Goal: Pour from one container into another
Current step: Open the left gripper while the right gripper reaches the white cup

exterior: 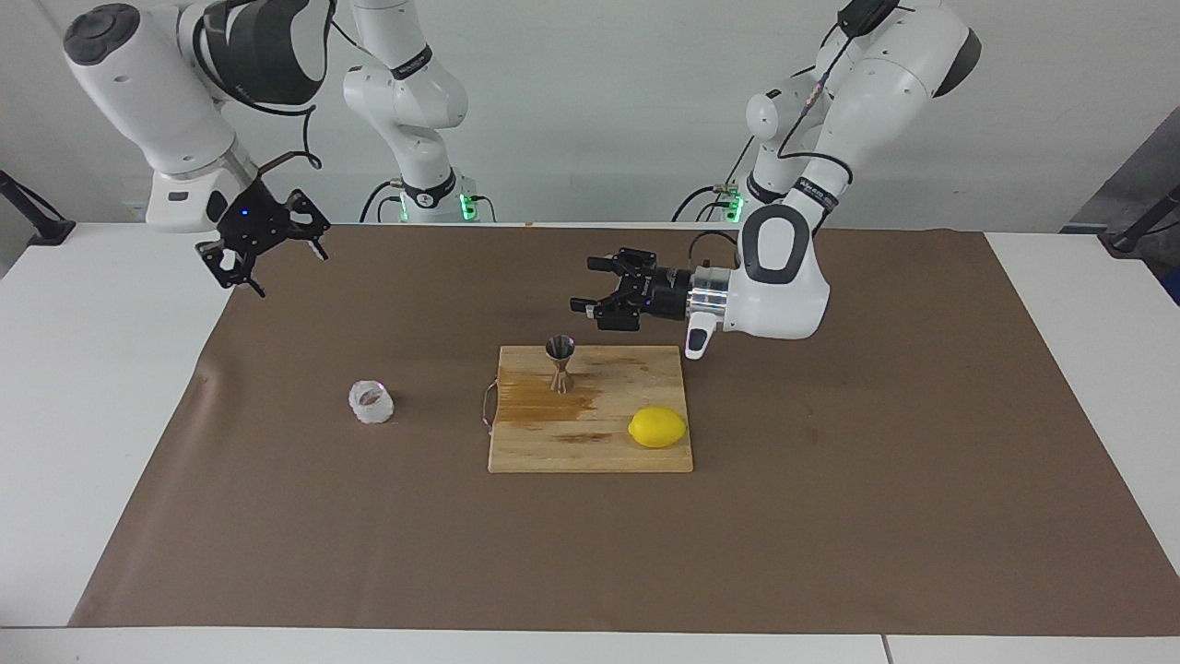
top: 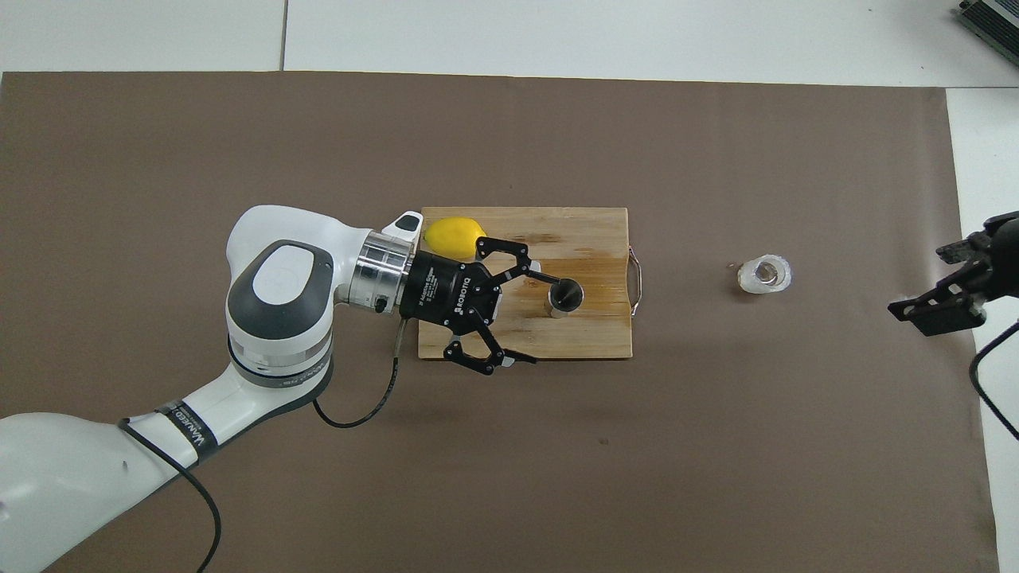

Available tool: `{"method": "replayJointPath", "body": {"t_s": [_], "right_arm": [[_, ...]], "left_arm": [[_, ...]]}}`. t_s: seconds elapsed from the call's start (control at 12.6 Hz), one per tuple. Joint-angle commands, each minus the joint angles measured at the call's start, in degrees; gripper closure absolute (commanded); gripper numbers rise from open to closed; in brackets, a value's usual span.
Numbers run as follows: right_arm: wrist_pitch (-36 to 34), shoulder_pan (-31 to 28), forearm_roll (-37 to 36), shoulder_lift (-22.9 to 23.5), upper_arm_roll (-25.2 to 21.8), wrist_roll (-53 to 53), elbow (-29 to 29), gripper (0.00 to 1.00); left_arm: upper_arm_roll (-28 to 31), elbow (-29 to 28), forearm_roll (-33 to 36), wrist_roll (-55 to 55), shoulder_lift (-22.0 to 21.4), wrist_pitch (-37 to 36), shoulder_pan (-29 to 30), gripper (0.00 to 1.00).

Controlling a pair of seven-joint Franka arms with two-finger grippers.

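We take the wooden cutting board point(exterior: 590, 433) as our reference; it lies on the brown mat point(exterior: 830, 516) that covers the table point(exterior: 101, 387).

The steel jigger point(exterior: 560, 363) stands upright on the board, near the board edge closest to the robots and toward the right arm's end of it. A wet stain spreads on the wood beside the jigger's foot. The lemon point(exterior: 657, 428) rests on the same board, at the corner farther from the robots and toward the left arm's end.

The clear faceted glass cup point(exterior: 371, 402) stands upright on the mat, off the board, well apart from it toward the right arm's end of the table. We see the board's metal handle point(top: 635, 270) pointing toward the cup.

The left gripper point(exterior: 587, 287) hangs in the air over the board, its fingers spread and holding nothing, clear of the jigger.

The right gripper point(exterior: 288, 271) is raised over the edge of the mat, well apart from the board, fingers likewise spread and empty.
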Motion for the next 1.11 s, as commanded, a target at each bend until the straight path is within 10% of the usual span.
{"method": "replayJointPath", "body": {"t_s": [0.0,0.32,1.03], "right_arm": [[3.0,-3.4,3.8,0.7,0.3,-18.3,-3.4,0.0],[3.1,-7.1,11.9,7.1,0.3,-43.6,-3.5,0.0],[15.9,-7.1,26.8,23.8,1.1,-62.7,-4.5,0.0]], "left_arm": [[0.6,-1.1,9.2,-0.6,-4.1,-2.5,2.3,0.0],[0.5,-0.4,20.9,-0.5,-6.4,-2.9,3.7,0.0],[-3.4,11.0,58.6,3.7,-7.5,-11.1,2.8,0.0]]}}
